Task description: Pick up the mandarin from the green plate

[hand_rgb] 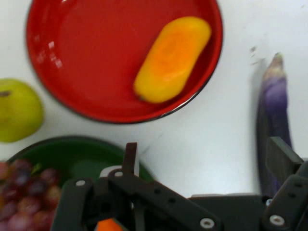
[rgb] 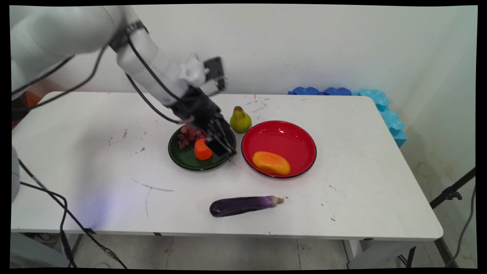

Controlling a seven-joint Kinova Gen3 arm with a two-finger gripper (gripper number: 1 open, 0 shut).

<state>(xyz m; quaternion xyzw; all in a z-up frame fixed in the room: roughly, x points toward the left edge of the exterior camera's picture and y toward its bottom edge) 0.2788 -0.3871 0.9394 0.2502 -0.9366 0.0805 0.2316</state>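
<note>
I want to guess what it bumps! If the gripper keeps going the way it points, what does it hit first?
Probably the bare table: the gripper points down at the gap between the green plate and the eggplant. How high it hangs is unclear.

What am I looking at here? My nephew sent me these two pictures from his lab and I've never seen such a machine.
It is a white robot arm with a black two-finger gripper at a white table. The wide picture comes from a fixed camera above the table's near side. The close one comes from a camera on the hand, looking along the fingers. The gripper hangs above the table beside a green plate holding red grapes and an orange fruit. Its fingers stand apart; whether they touch that fruit is unclear. Next to it is a red plate with a yellow-orange mango. A green pear stands behind the plates, and a purple eggplant lies near the front.
</note>
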